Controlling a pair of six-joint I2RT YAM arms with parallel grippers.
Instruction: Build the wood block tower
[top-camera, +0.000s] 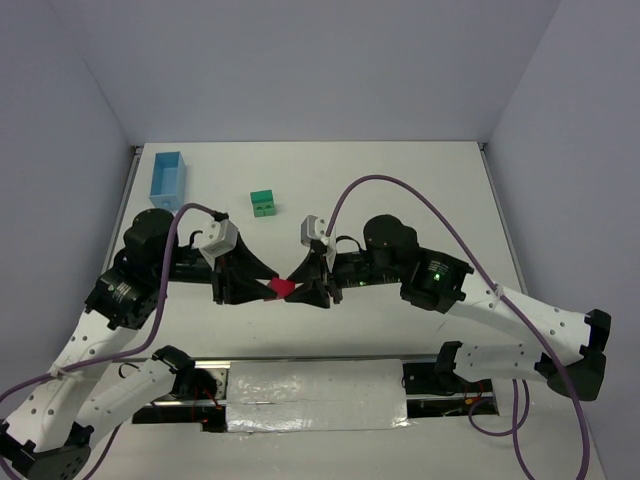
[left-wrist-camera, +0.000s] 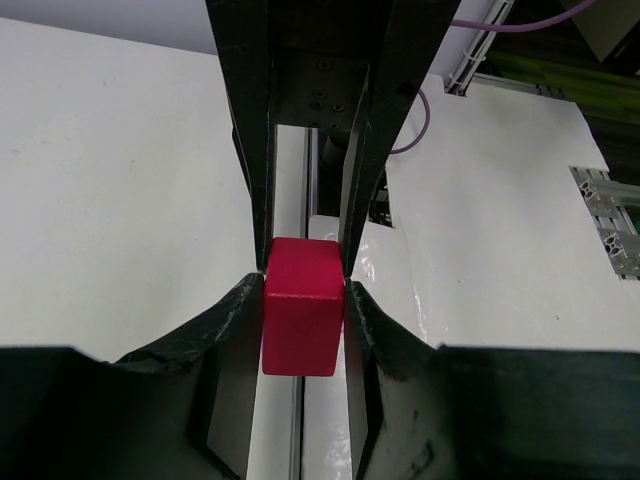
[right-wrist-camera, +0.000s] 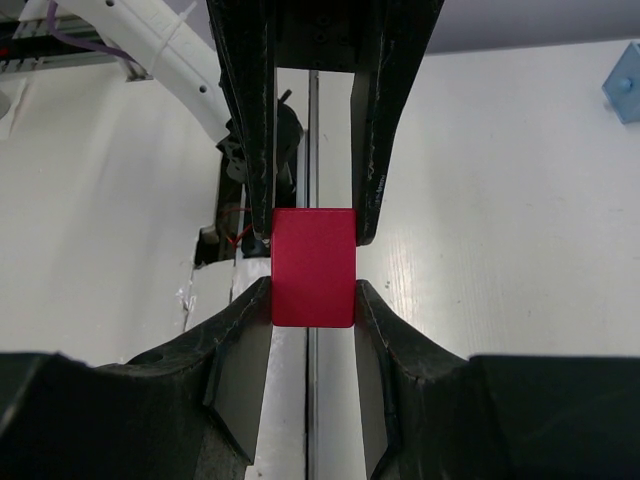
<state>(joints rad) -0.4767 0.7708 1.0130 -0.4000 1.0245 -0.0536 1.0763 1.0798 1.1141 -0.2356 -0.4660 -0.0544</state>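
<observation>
The red roof-shaped piece (top-camera: 283, 286) hangs above the table near its front edge, held between both grippers, which meet tip to tip. My left gripper (top-camera: 272, 286) is shut on it from the left, and its fingertips (left-wrist-camera: 352, 300) press the piece's sides (left-wrist-camera: 300, 320). My right gripper (top-camera: 297, 288) is shut on the same piece (right-wrist-camera: 313, 267) from the right. Each wrist view shows the other gripper's black fingers reaching the far end of the piece. The green cubes (top-camera: 263, 203) with dark marks sit together on the table behind the grippers.
A light blue rectangular box (top-camera: 167, 178) stands at the back left, and its corner shows in the right wrist view (right-wrist-camera: 626, 70). A metal rail with white tape (top-camera: 315, 395) runs along the front edge between the arm bases.
</observation>
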